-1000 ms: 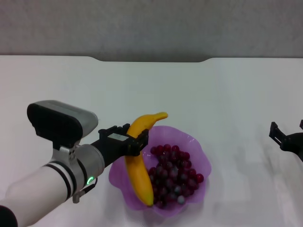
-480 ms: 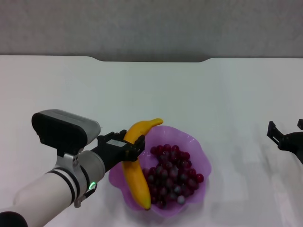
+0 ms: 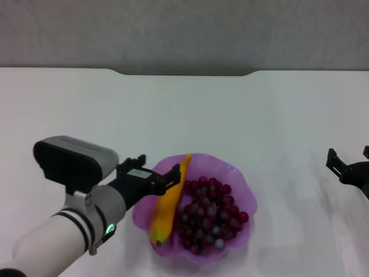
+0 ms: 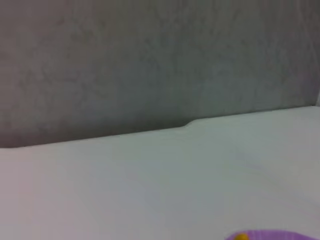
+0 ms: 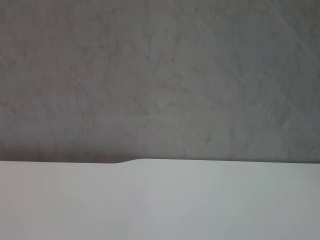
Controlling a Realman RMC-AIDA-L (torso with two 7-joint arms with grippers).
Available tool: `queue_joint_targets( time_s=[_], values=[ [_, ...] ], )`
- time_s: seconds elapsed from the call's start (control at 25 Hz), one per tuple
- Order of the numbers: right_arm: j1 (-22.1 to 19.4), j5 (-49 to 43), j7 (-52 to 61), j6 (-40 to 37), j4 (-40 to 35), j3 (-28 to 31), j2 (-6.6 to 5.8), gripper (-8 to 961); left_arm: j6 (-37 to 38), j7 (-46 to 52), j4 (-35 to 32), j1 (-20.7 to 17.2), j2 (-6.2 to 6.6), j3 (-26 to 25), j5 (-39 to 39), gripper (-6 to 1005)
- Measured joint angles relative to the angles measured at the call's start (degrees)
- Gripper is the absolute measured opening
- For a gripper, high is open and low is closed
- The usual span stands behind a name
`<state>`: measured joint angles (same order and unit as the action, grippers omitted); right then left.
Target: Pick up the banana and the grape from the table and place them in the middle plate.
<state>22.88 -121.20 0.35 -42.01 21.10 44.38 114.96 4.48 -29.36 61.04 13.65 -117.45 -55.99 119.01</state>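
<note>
Banana, curved yellow-orange with dark tip, lay inside translucent purple scalloped plastic plate at lower centre of head frame, along its left side, beside bunch of dark red-purple grapes. Left pincer sat over plate's left rim, fingers spread, gripping nothing. Right pincer idle at right edge, aperture unclear. Both fruits appeared placed; release step looked finished. Next move likely: lift left arm clear of plate without nudging rim on white surface.
</note>
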Motion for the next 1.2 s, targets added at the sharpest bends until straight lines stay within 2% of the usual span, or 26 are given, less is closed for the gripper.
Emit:
queue_joint_targets(
  time_s=[0.12, 0.32, 0.36, 0.4, 0.6, 0.64, 0.68, 0.72, 0.96, 1.04, 1.2],
  values=[
    [-0.04, 0.00, 0.00, 0.00, 0.00, 0.00, 0.00, 880, 4.67, -0.80, 1.52, -3.33, 0.22, -0.89, 0.60, 889],
    [-0.36, -0.03, -2.16, 0.00, 0.86, -0.53, -0.01, 880, 10.34, -2.50, 1.71, -6.57, 0.35, -2.84, 0.77, 897],
    [-0.42, -0.05, -3.31, 0.00, 1.38, -0.68, 0.00, 880, 17.37, -2.49, -0.29, -8.75, 0.36, -4.36, 0.77, 899],
    [-0.47, -0.08, -4.69, 0.00, 1.96, -0.80, 0.03, 880, 18.71, -2.38, -0.90, -8.82, 0.35, -4.36, 0.77, 899],
    [-0.62, -0.09, -9.39, -0.61, 3.59, -0.80, 0.21, 880, 34.33, 1.20, -11.86, -8.41, 0.10, -2.89, 0.77, 899],
    [-0.73, -0.09, -10.10, -1.18, 3.77, -0.79, 0.23, 880, 39.55, 6.28, -17.65, -7.35, 0.09, -1.92, 0.78, 899],
    [-0.90, -0.09, -10.71, -1.82, 3.87, -0.79, 0.25, 880, 39.55, 6.28, -17.65, -7.35, 0.09, -1.92, 0.78, 899],
    [-1.10, -0.09, -11.48, -2.61, 3.90, -0.81, 0.27, 880, 41.96, 9.49, -20.47, -6.66, 0.09, -1.41, 0.79, 899],
    [-1.48, -0.10, -15.77, -7.38, 4.33, -4.65, 0.44, 880, 54.45, 31.36, -40.20, -2.51, 0.04, 4.50, 0.86, 898],
    [-1.66, -0.11, -16.90, -8.71, 4.54, -5.81, 0.44, 880, 56.97, 34.69, -42.87, -2.38, 0.07, 7.17, 0.89, 898],
    [-2.12, -0.09, -18.47, -9.46, 4.57, -7.29, 0.44, 880, 61.34, 36.26, -43.83, -3.79, 0.30, 13.90, 0.90, 898]
  ],
)
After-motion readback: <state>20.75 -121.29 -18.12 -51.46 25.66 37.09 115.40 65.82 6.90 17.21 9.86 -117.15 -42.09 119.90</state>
